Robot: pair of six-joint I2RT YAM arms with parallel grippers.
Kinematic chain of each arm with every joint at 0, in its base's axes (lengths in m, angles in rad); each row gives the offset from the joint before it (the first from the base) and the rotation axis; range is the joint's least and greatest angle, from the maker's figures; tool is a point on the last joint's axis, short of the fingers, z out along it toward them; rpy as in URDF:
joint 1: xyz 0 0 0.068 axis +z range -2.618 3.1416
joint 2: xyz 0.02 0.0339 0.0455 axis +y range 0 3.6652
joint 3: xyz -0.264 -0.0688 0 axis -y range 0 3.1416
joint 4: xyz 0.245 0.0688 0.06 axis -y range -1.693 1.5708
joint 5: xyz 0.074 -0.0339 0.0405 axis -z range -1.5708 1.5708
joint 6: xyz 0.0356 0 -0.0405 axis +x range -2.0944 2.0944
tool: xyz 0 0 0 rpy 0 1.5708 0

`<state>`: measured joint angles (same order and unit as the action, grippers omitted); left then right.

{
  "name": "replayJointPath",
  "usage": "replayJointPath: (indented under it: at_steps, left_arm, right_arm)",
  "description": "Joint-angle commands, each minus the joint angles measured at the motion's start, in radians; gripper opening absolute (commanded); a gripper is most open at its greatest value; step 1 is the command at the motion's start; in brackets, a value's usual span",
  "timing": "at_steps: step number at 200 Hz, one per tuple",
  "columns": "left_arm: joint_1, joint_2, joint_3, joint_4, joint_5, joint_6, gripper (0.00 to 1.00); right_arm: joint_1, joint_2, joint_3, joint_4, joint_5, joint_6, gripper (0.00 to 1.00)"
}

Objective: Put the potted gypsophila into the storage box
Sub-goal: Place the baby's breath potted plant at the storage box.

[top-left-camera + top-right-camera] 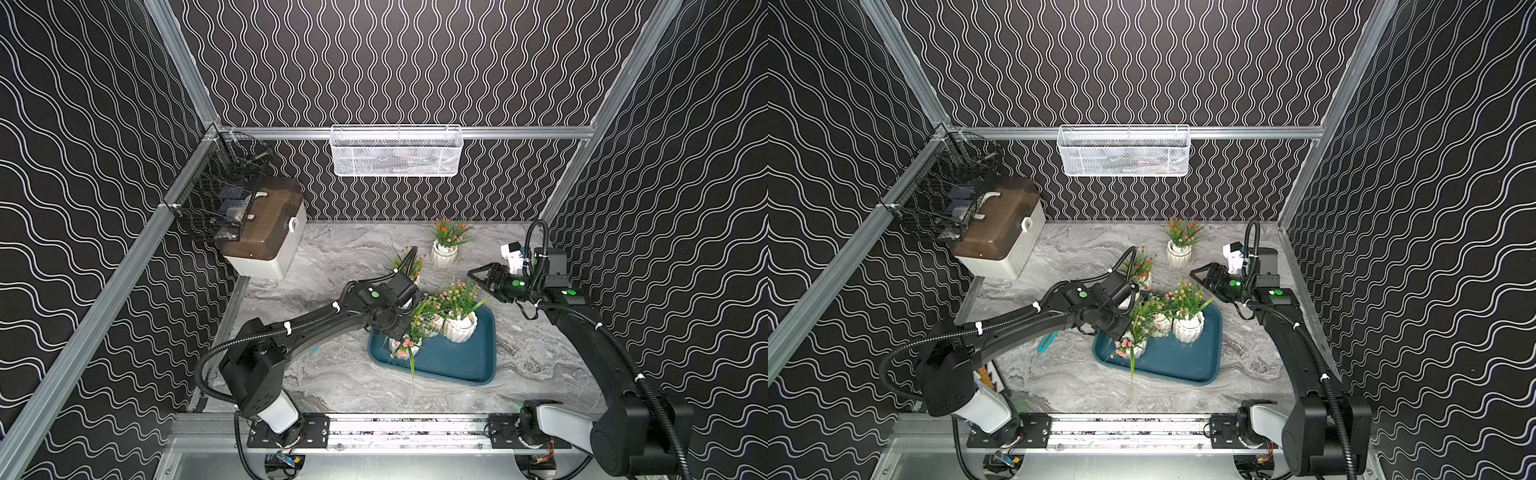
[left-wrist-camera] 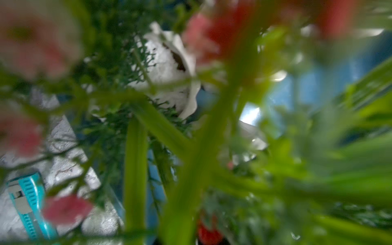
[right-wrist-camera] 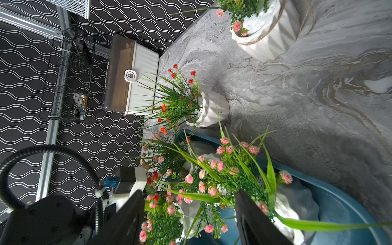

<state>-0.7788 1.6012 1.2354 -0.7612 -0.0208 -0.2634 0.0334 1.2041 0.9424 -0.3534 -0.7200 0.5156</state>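
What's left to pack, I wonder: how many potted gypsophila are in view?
5 potted gypsophila: three in the storage box, two on the table beyond it; the left arm may hide another.

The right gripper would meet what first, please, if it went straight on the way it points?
Probably the pink blossoms of the nearest plant in the tray; depth is unclear.

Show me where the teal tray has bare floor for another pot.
Bare: the floor of the storage box along its near and right rims, in front of the potted gypsophila. Also the marble table between that near rim and the front rail. Crowded: the box's far-left part, where pots and foliage bunch.
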Motion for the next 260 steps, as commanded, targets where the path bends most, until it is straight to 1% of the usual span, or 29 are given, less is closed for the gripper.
replayJointPath:
  at_steps: [1,77,103,123,139,152,217,260]
  left_arm:
    - [0.010,-0.008,-0.006,0.009,-0.018,-0.009,0.00]
    - [0.021,0.010,-0.015,-0.012,-0.071,-0.001,0.00]
    - [0.024,-0.001,-0.030,0.001,-0.055,-0.006,0.00]
    - [0.024,-0.003,-0.031,-0.003,-0.068,-0.010,0.00]
    - [0.024,-0.001,-0.028,-0.007,-0.074,-0.011,0.08]
    - [0.024,0.001,-0.028,-0.007,-0.074,-0.011,0.11]
    - [0.026,0.010,-0.017,-0.023,-0.087,-0.005,0.20]
    - [0.027,-0.007,-0.014,-0.033,-0.110,-0.006,0.25]
  right_arm:
    - [0.000,-0.005,-0.004,0.033,-0.009,0.006,0.69]
    - [0.000,-0.004,-0.004,0.033,-0.012,0.008,0.70]
    - [0.000,-0.010,-0.007,0.039,-0.018,0.011,0.70]
    - [0.000,-0.010,-0.009,0.042,-0.017,0.012,0.70]
    - [0.000,-0.005,-0.007,0.041,-0.022,0.012,0.70]
    - [0.000,-0.005,-0.007,0.039,-0.022,0.011,0.70]
    - [0.000,-0.006,-0.007,0.039,-0.018,0.009,0.70]
    - [0.000,-0.007,-0.005,0.037,-0.018,0.008,0.70]
